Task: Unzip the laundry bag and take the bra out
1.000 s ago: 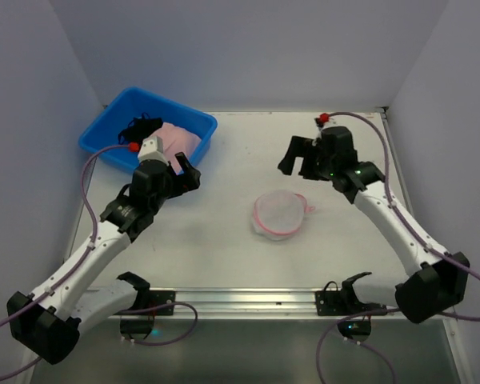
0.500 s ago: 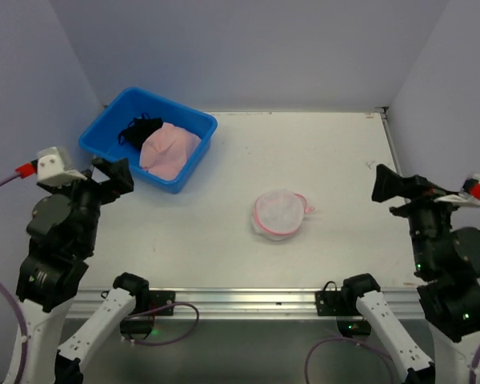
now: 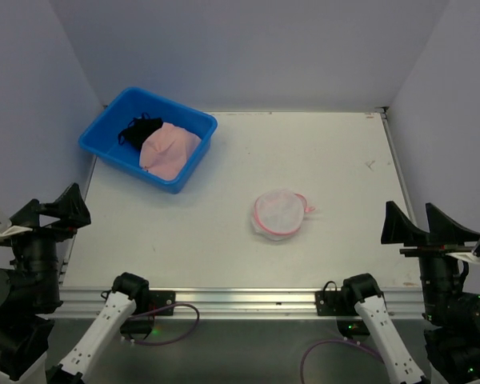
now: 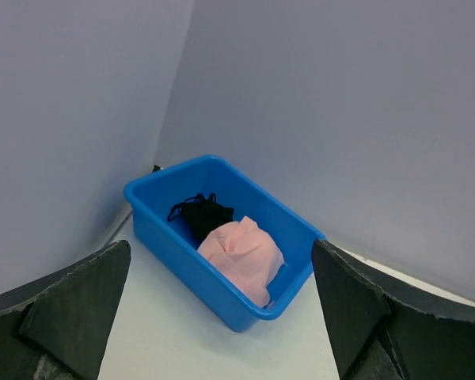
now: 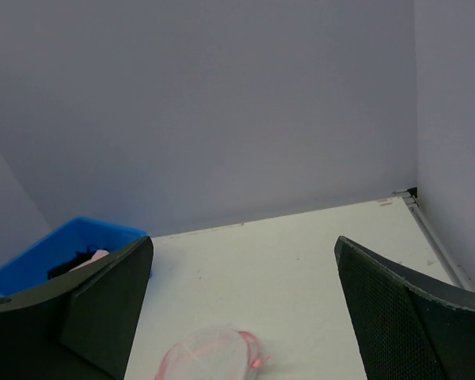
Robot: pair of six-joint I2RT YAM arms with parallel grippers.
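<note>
Blue tub [image 3: 122, 165] holding black garment [image 3: 136, 130], white table's [image 3: 304, 152] far-left corner.

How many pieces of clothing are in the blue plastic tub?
2: a crumpled black garment at the far-left end of the blue plastic tub, a pale pink soft bra next to it. More may be hidden underneath.

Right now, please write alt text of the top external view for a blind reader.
A round mesh laundry bag with pink rims lies alone at the table centre. A blue tub at the far left holds a pink bra and black fabric; the left gripper and right gripper hang open at the near corners.
</note>
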